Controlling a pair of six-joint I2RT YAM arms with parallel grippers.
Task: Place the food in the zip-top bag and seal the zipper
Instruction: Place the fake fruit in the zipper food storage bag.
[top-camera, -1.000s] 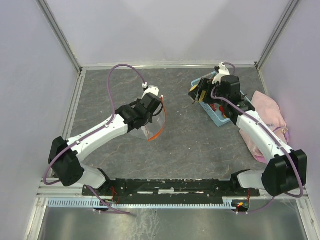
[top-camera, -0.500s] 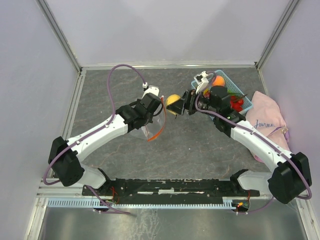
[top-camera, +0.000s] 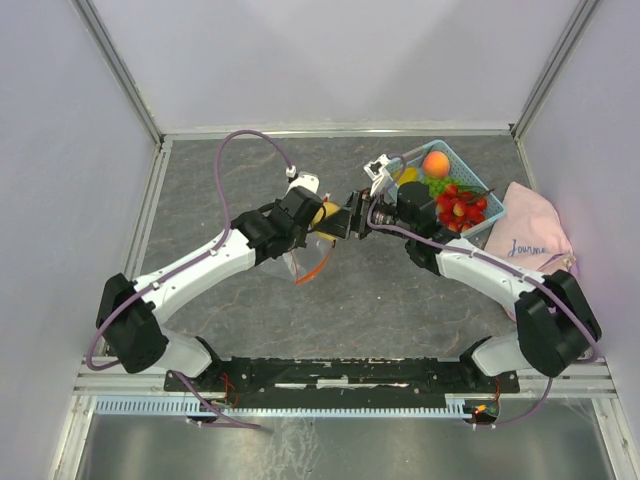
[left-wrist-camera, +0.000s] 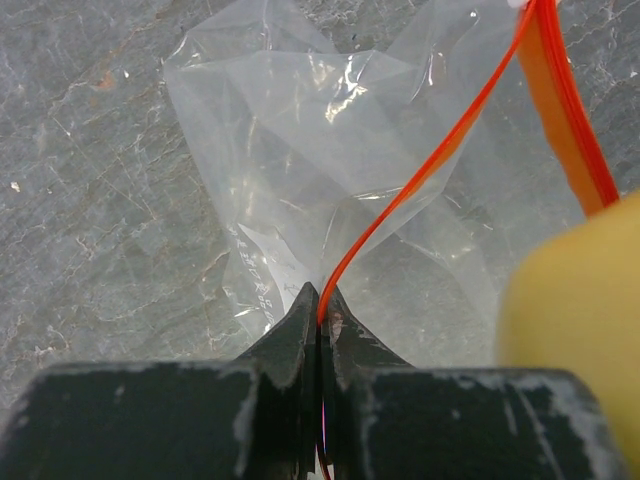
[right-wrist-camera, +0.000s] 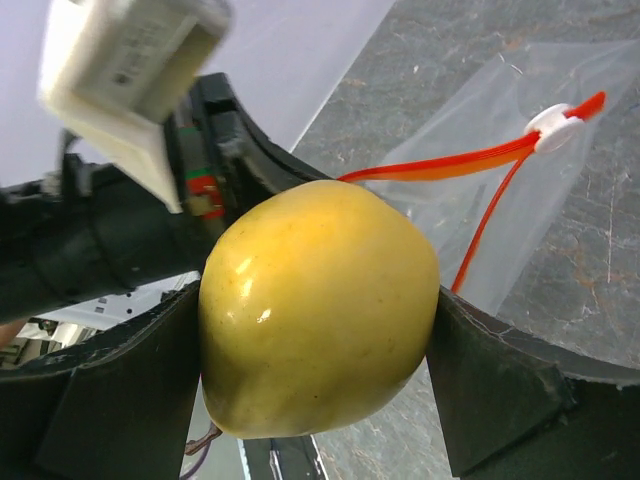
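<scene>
Brings the yellow fruit (right-wrist-camera: 320, 300), clamped between the widely spread jaws of the right gripper (top-camera: 345, 222), across from the basket (top-camera: 480, 183) to just beside the left gripper (left-wrist-camera: 318, 310), so looks about ready to drop it in. Pinches the orange zipper (left-wrist-camera: 440, 160) in the left gripper's tightly closed jaws, with the clear, crinkly bag (left-wrist-camera: 290, 150) spreading beyond the fingertips, mouth parted.
</scene>
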